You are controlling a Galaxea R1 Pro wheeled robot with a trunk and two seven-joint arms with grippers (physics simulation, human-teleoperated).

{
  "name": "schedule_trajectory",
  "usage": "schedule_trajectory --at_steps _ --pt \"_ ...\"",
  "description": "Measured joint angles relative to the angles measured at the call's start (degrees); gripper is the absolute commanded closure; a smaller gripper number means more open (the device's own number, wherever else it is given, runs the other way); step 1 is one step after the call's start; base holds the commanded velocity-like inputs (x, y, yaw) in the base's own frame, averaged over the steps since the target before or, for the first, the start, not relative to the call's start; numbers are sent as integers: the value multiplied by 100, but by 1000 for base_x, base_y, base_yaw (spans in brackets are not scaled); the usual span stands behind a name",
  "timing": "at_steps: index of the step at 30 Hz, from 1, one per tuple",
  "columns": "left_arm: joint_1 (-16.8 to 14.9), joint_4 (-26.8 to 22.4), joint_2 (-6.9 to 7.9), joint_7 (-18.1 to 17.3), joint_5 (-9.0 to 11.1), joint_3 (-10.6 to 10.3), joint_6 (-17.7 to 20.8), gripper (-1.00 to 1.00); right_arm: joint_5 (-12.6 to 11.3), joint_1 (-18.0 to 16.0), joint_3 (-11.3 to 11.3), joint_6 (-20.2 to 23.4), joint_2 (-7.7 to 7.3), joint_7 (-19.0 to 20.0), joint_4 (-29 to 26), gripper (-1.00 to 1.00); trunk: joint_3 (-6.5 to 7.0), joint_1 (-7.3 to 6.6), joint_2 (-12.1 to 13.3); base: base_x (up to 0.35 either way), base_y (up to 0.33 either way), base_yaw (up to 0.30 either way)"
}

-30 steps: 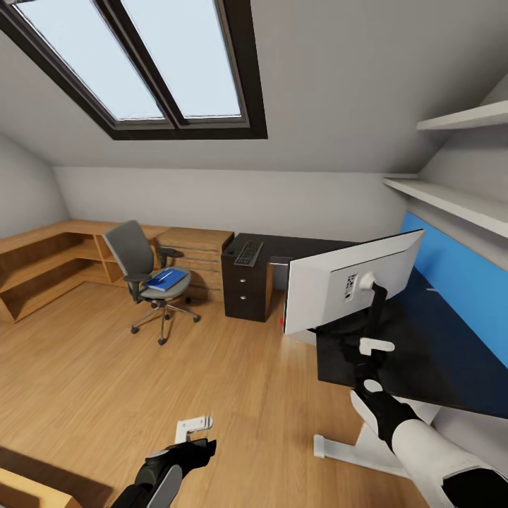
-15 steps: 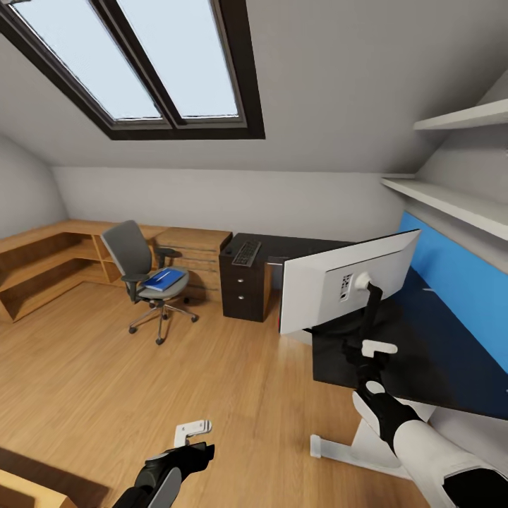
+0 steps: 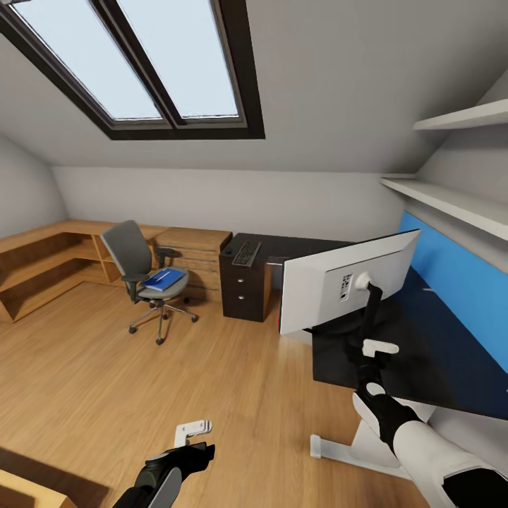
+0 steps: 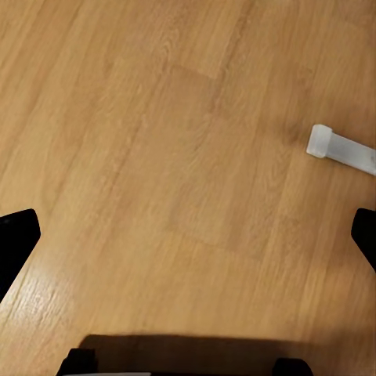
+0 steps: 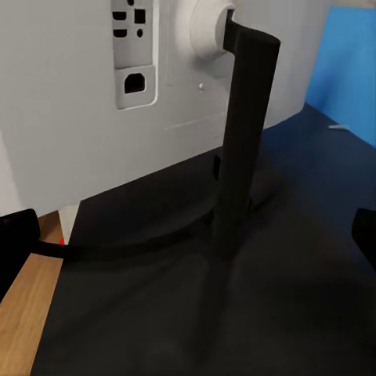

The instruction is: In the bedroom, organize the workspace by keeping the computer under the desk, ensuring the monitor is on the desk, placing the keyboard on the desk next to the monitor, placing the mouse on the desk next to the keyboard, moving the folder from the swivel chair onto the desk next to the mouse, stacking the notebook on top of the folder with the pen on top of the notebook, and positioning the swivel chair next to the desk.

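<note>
The monitor point(image 3: 331, 286) stands on the black desk point(image 3: 430, 353) with its light grey back toward me. My right gripper point(image 3: 367, 353) is open just short of the thin black stand point(image 5: 239, 141), not touching it. Low over the floor, my left gripper point(image 3: 192, 432) is open and holds nothing. Across the room, the blue folder point(image 3: 166, 279) lies on the seat of the swivel chair point(image 3: 134, 257). The keyboard point(image 3: 247, 252) rests on the black drawer cabinet point(image 3: 243, 293). The computer, mouse and notebook are out of view.
A white desk foot point(image 3: 339, 448) lies on the wood floor between my arms and also appears as a white desk foot point(image 4: 341, 150) in the left wrist view. A low wood bench point(image 3: 49, 264) lines the far left wall. Shelves point(image 3: 451, 201) hang above the desk's blue panel point(image 3: 458, 282).
The whole head view shifted slightly to the left at first, so the camera moved. Over the last half second only my right gripper has moved slightly.
</note>
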Motion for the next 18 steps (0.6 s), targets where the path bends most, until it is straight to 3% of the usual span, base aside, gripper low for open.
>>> schedule_trajectory --at_steps 1,5,8,18 --pt "0 0 1 -1 0 -2 0 -100 -3 1 -1 -21 0 -3 24 -100 0 0 0 0 0 0" --pt "0 0 1 -3 0 -3 0 -100 -57 -15 -291 784 -94 -137 149 -100 0 0 0 0 0 0" --pt "0 0 -3 -4 0 -5 0 -100 -70 -26 -435 1077 -140 -177 189 -100 0 0 0 0 0 0" --pt "0 5 -12 -2 7 -13 0 -100 -84 -32 -532 1259 -255 -199 225 -100 0 0 0 0 0 0"
